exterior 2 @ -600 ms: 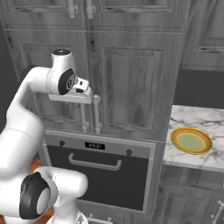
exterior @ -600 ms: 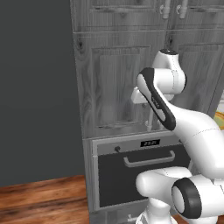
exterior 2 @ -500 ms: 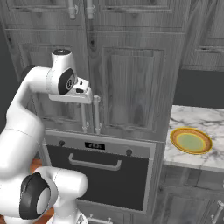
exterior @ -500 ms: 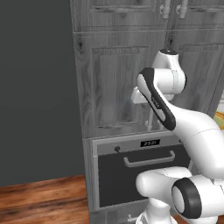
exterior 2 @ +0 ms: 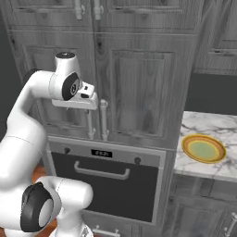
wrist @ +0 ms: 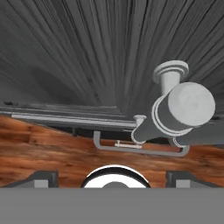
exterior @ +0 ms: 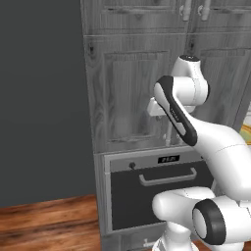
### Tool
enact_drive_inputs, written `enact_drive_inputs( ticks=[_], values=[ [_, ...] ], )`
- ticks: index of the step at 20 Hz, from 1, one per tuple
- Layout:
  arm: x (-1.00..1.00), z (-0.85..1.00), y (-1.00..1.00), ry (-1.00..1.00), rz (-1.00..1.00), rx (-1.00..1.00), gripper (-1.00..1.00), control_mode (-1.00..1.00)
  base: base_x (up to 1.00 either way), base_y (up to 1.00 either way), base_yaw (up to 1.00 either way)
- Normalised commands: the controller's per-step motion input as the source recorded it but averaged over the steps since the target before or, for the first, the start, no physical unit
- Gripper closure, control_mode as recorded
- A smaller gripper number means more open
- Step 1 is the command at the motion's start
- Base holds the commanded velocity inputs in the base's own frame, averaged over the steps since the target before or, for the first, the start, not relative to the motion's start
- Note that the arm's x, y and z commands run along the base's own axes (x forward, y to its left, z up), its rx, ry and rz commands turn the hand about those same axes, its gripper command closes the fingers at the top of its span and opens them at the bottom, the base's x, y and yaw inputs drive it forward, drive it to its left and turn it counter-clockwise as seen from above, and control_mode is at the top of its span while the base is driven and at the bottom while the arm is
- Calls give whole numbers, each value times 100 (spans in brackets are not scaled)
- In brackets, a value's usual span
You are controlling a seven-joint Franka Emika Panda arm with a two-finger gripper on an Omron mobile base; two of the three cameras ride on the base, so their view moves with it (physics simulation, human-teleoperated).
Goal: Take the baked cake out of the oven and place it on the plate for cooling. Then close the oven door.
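The oven (exterior 2: pixel 102 152) sits below the grey wood cabinets, and its dark oven door (exterior 2: pixel 111 187) (exterior: pixel 157 196) is shut, its silver bar handle (exterior 2: pixel 102 172) lying level. The baked cake is hidden. The plate (exterior 2: pixel 203 149), yellow-rimmed with a pale green centre, rests on the marble counter to the right. My gripper (exterior 2: pixel 76 107) (exterior: pixel 158 116) hangs above the oven, close to the cabinet front and pointing down. In the hand view the gripper (wrist: pixel 111 177) is open with nothing between its tips, and the oven handle (wrist: pixel 140 148) lies far below.
Two vertical cabinet handles (exterior 2: pixel 104 121) hang just right of my hand; one end (wrist: pixel 190 104) looms close in the hand view. The marble counter (exterior 2: pixel 199 169) juts out at right. Wooden floor (exterior: pixel 49 220) runs along a dark wall on the left.
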Motion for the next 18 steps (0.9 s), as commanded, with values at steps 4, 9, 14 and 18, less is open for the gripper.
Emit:
enact_drive_inputs(
  ticks=[4, 9, 14, 18],
  values=[
    [0, 0, 0, 0, 0, 0, -100, 100, -21, -40, 19],
    [0, 0, 0, 0, 0, 0, -100, 100, -22, -64, 25],
    [0, 0, 0, 0, 0, 0, -100, 100, -33, -53, 33],
    [0, 0, 0, 0, 0, 0, -100, 100, -49, -40, 33]
  ],
)
